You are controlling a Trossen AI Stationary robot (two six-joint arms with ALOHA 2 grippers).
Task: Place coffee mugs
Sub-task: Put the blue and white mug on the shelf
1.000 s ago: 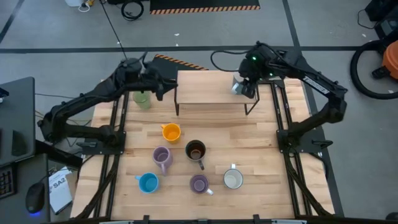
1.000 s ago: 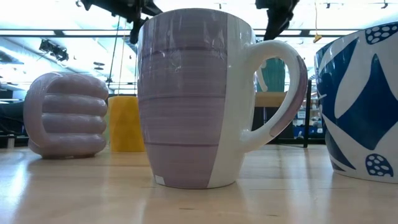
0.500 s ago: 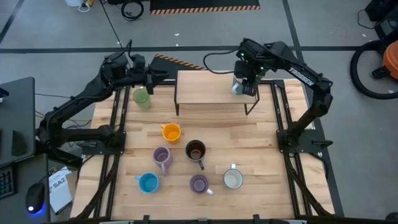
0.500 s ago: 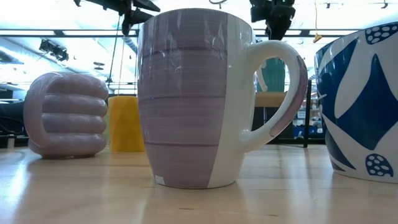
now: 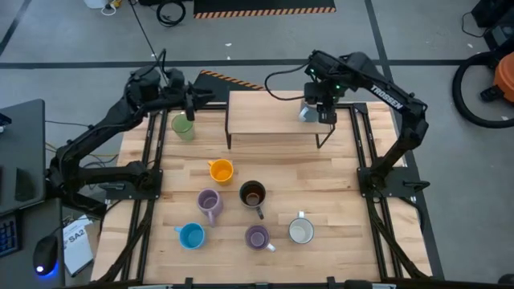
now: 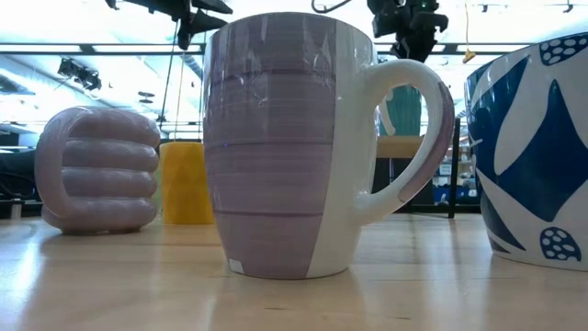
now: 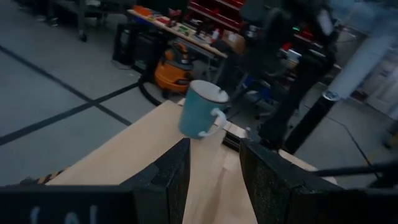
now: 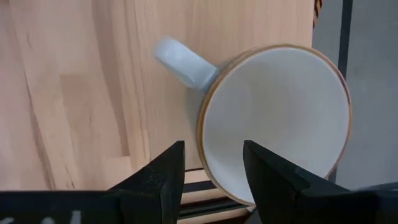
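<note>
A pale wood surface (image 5: 337,185) is seen from above. A teal mug (image 5: 306,111) is parked on the raised shelf (image 5: 269,122), right end effector (image 5: 320,113) part open just above it, nothing gripped. Left end effector (image 5: 191,103) is held part open, high up and beyond the green mug (image 5: 183,127). Seven mugs are left; probably a reach down is needed next.

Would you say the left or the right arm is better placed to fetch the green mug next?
Probably the left. The left gripper hovers part open, high up and beyond the green mug at the table's left edge, while the right gripper hangs across the raised shelf, over a teal mug.
</note>
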